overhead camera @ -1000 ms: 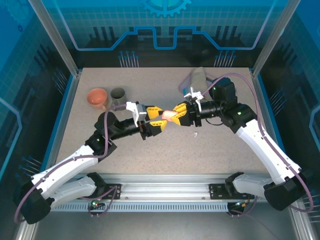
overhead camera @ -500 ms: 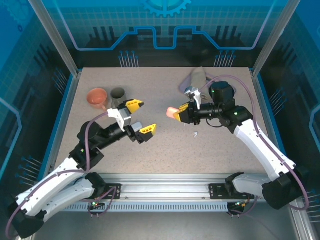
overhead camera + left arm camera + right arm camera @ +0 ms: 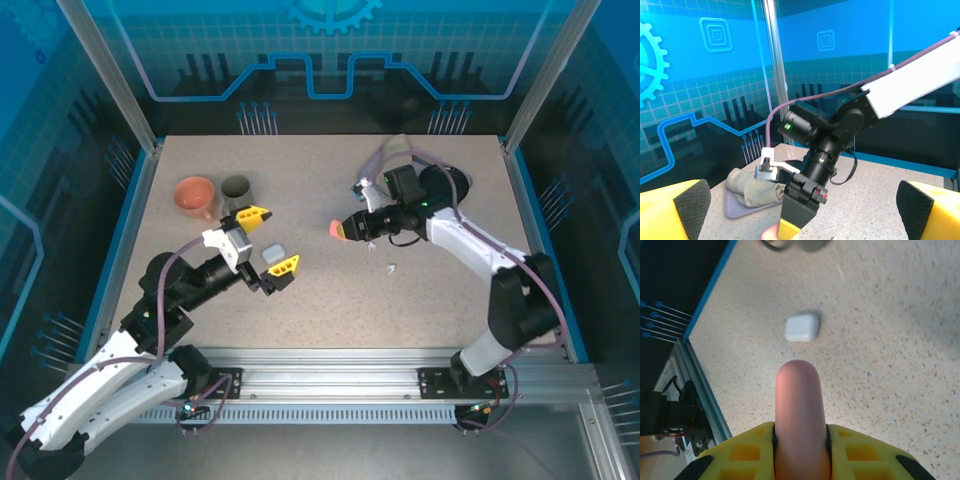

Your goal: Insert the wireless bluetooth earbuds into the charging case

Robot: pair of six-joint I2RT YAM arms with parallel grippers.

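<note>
Earbuds: two tiny white pieces (image 3: 392, 267), likely earbuds, loose on table (image 3: 330, 315) | right gripper (image 3: 352, 228) pinches salmon-pink case (image 3: 798, 400) aloft | left gripper (image 3: 275, 238) spread wide near white case (image 3: 802, 326) | judged early: none seated.

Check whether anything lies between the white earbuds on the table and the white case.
Bare table separates the white earbuds and the white case. In the top view the open left gripper hangs over that case, so it may hinder a drop from above.
</note>
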